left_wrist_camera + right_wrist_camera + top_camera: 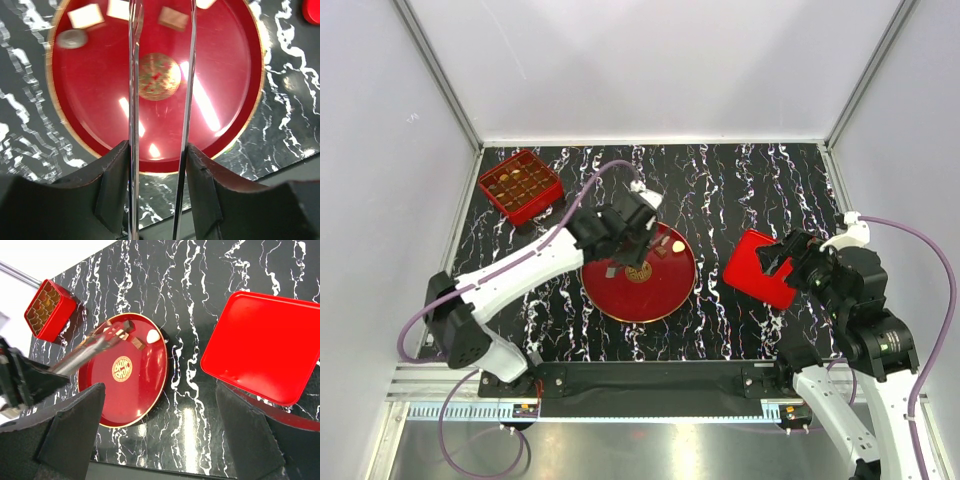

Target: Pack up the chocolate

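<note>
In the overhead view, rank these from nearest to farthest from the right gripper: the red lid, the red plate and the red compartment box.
1. Red lid, right under the right gripper, on the table's right side.
2. Red plate, mid-table, to the lid's left.
3. Red compartment box, far-left corner.

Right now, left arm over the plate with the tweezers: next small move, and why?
Probably squeeze the tweezers onto the brown square. In the left wrist view it lies between the two blades at the plate's far side, and the blades stand apart. I cannot tell the tips' height, so lower first if needed.
</note>
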Controlling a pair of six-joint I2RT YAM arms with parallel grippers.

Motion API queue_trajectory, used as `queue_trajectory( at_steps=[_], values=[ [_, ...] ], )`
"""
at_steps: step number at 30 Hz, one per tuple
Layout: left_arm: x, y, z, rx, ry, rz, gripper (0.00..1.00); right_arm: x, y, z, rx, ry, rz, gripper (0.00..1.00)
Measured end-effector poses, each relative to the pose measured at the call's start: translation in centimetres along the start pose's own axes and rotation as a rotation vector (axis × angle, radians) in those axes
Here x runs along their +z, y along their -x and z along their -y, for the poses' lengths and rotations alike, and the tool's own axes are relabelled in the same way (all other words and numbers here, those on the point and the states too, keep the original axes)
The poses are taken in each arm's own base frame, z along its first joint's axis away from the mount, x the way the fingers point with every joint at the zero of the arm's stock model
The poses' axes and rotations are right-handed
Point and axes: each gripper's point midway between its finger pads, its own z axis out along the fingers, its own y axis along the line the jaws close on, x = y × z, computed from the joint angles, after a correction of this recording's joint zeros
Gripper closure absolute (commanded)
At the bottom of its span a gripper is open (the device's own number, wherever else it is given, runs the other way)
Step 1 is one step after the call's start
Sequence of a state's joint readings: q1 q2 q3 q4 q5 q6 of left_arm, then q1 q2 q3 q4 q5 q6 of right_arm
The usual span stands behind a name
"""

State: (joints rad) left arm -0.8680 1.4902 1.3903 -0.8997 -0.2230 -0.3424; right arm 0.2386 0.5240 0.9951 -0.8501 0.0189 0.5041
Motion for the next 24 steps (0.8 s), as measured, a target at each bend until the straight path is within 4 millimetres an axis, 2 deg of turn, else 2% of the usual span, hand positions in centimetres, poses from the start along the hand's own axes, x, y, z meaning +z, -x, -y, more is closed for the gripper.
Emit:
queue_trajectory(
  at_steps=[2, 5, 9, 17, 24],
  values=[
    [0.8, -0.3, 1.2, 0.025, -0.011, -0.01, 0.49, -0.1, -0.2, 0.1, 0.0, -0.005, -0.008, 0.0],
    [2.0, -0.6, 1.9, 0.04, -0.01, -0.028, 0.48, -0.3, 0.0, 0.0, 0.0, -0.004, -0.004, 0.0],
    [3.4, -0.8, 1.9, 0.053, 0.01, -0.045, 0.48, -0.7, 0.6, -0.1, -0.003, -0.002, 0.018, 0.0],
    [4.6, -0.9, 2.0, 0.078, 0.011, -0.044, 0.47, -1.0, 0.8, 0.0, -0.012, -0.006, 0.028, 0.0],
    [5.7, -2.9, 1.5, 0.101, 0.027, -0.092, 0.47, -1.3, 1.3, -0.2, -0.026, -0.007, 0.032, 0.0]
  ],
)
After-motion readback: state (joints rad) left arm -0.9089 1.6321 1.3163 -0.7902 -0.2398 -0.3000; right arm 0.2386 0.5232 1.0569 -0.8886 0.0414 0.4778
